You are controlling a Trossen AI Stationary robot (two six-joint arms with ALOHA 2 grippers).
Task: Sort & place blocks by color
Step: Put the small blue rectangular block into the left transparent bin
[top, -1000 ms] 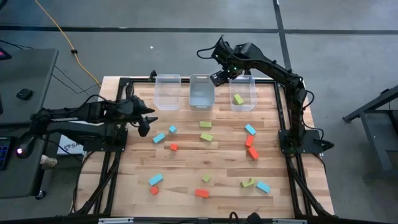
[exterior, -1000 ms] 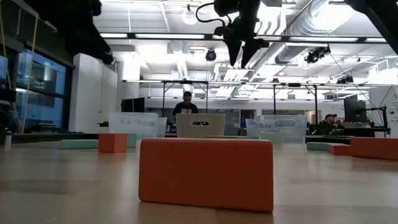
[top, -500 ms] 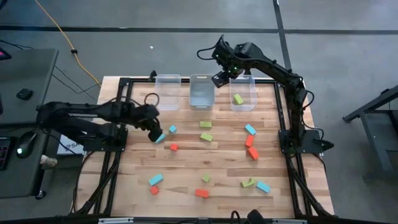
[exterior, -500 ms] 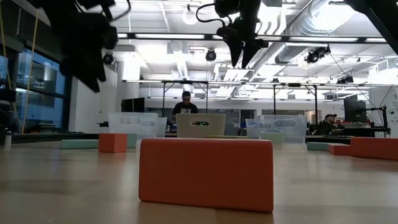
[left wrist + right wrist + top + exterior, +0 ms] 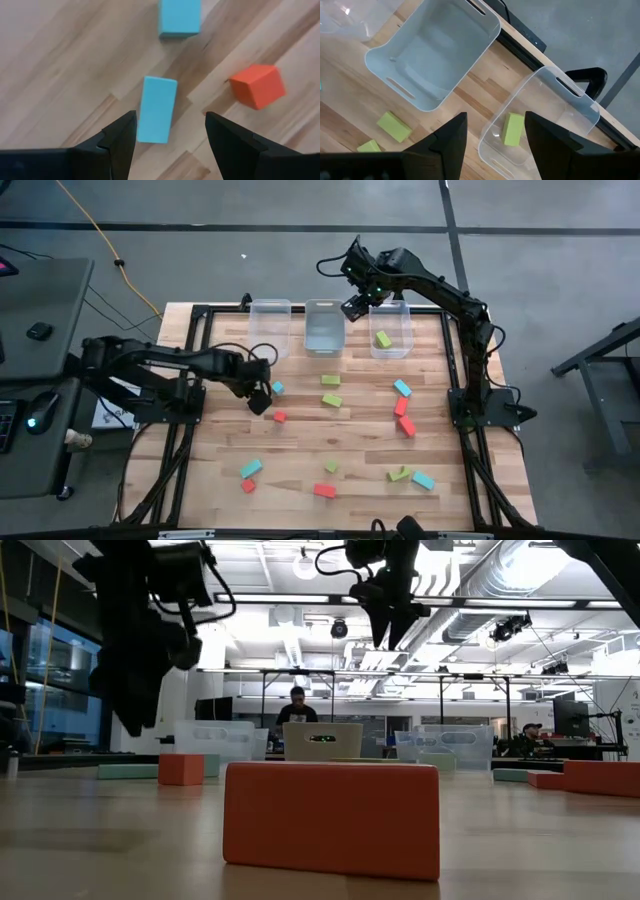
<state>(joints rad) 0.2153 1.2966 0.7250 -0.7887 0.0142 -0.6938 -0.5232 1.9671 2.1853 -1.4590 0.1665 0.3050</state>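
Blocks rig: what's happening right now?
The robot is sorting coloured blocks into three plastic bins. The left gripper hangs open over a light blue rectangular block on the wooden table, apparently lining up a pick. The right gripper, open and empty, hovers above the bins; one lime green block lies in the right-hand bin. Most blocks remain scattered.

Small blocks in three colors lie flat and spread apart. A light blue bar (image 5: 156,109) lies near a light blue cube (image 5: 179,17) and a red-orange cube (image 5: 257,86). One lime green block (image 5: 383,339) sits in a bin. A long red-orange bar (image 5: 331,819) lies in front.
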